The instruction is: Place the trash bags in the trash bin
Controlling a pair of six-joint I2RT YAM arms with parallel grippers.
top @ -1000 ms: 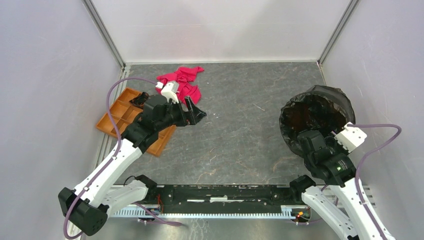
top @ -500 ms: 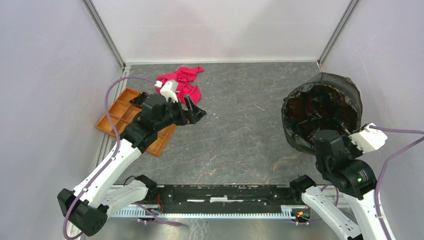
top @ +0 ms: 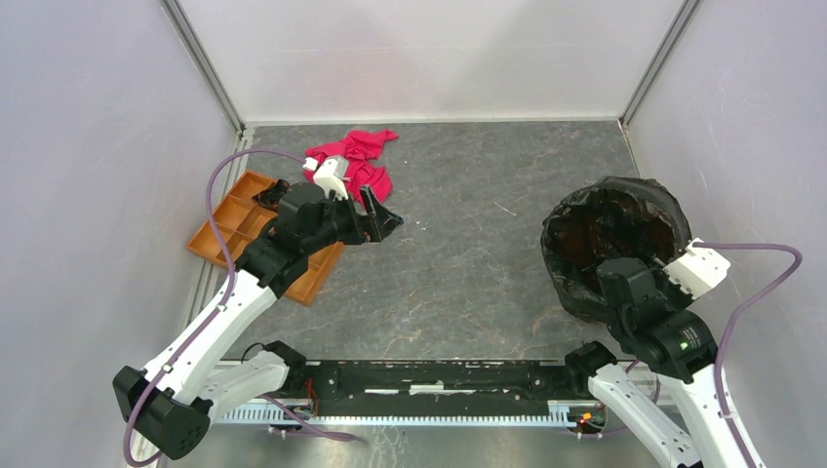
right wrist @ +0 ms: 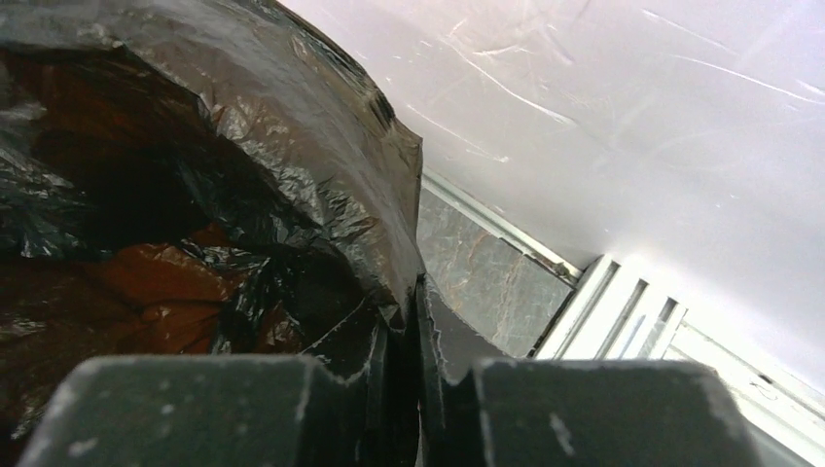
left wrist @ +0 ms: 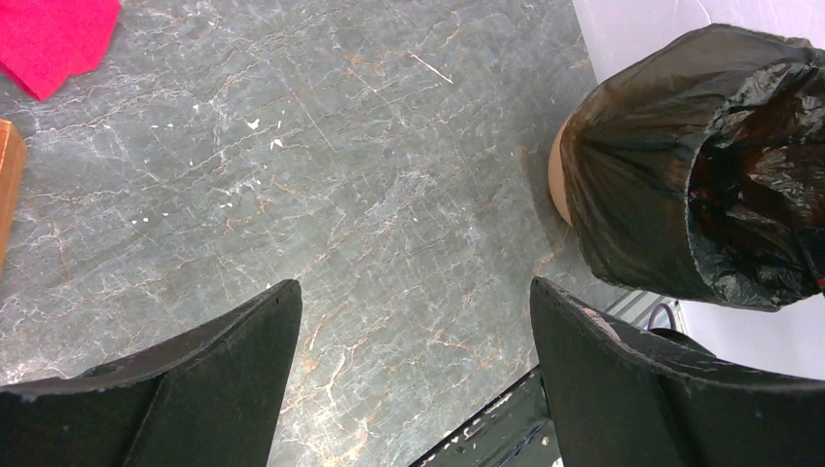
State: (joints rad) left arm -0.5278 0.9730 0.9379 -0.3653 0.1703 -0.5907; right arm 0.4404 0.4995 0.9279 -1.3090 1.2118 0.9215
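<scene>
A shiny black trash bag [top: 624, 195] lines and drapes over the trash bin at the right. In the top view the bin's wall is hidden under the film. A sliver of the orange bin [left wrist: 557, 182] shows in the left wrist view, and orange shows through the film inside [right wrist: 146, 282]. My right gripper [top: 621, 280] is shut on the bag's edge [right wrist: 389, 224] at the near rim, its jaws pressed together [right wrist: 411, 326]. My left gripper [top: 383, 220] is open and empty above the floor at the left, its fingers [left wrist: 224, 360] wide apart.
A pink-red cloth [top: 353, 159] lies at the back left, just behind the left gripper. A flat orange tray [top: 226, 219] with square compartments sits under the left arm. The right wall stands close to the bin. A metal rail [right wrist: 603, 302] runs along the near edge.
The right arm swung the held bag and bin right and up, then back left and down to near where it began. The left arm has not moved.
</scene>
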